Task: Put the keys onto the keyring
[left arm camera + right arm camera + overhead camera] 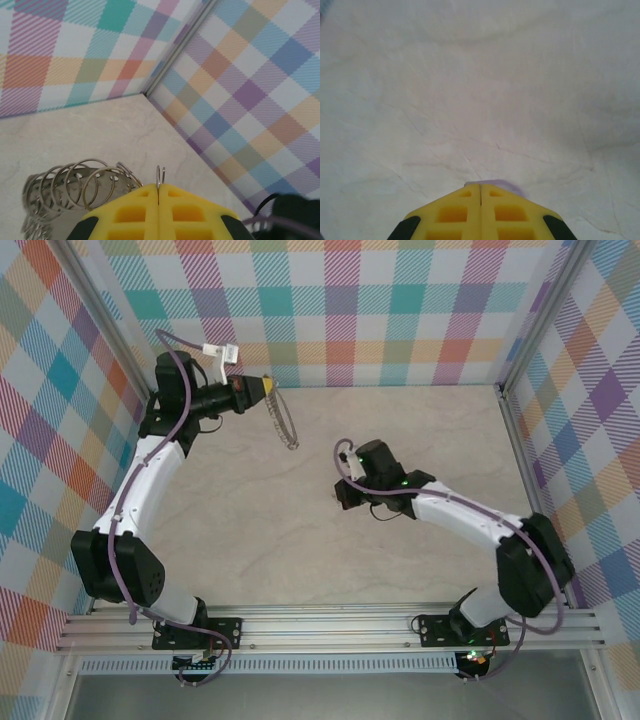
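The keyring (286, 424) is a silver chain of rings that hangs from my left gripper (271, 387), raised near the back left wall. In the left wrist view the yellow fingers (130, 210) are pressed together on one thin ring (160, 176), and the rest of the keyring (70, 187) curls off to the left. My right gripper (343, 494) points down at mid-table. Its yellow jaws (480, 186) are closed, and the lilac head of the key (502, 185) peeks out just past the tips. The key's shaft is hidden.
Plaid walls (380, 300) close in the pale marble table (250, 510) at the back and both sides. A metal frame post (180, 47) runs up the corner close to the left gripper. An aluminium rail (330, 625) lines the near edge.
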